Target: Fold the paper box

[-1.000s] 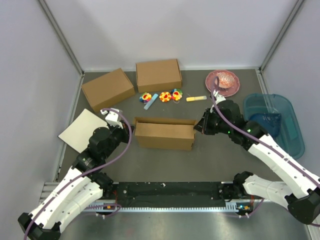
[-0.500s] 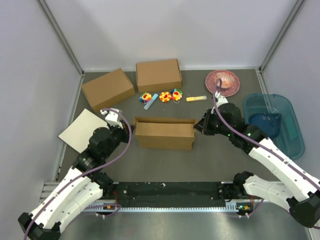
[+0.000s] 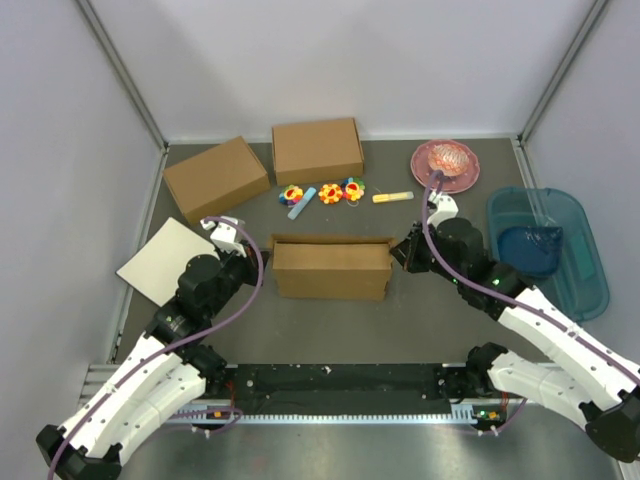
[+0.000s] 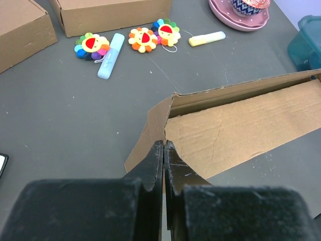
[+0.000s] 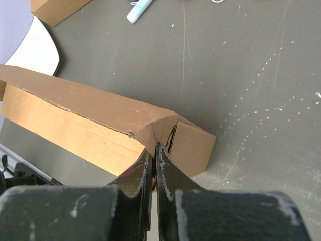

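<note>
Both end walls of the box [image 3: 330,272], set mid-surface, could be sprung out or crushed if pushed unevenly. The left claw [image 4: 164,149] is clenched against its left corner, and the right claw [image 5: 154,150] is clenched at the right corner fold. Pinched cardboard cannot be confirmed.

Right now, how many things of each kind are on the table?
Unfinished box: 1
Closed boxes: 2
Flower toys: 3
Markers: 2
Pink plate: 1
Bowl: 1
Blue bin: 1
White board: 1
Total: 12
</note>
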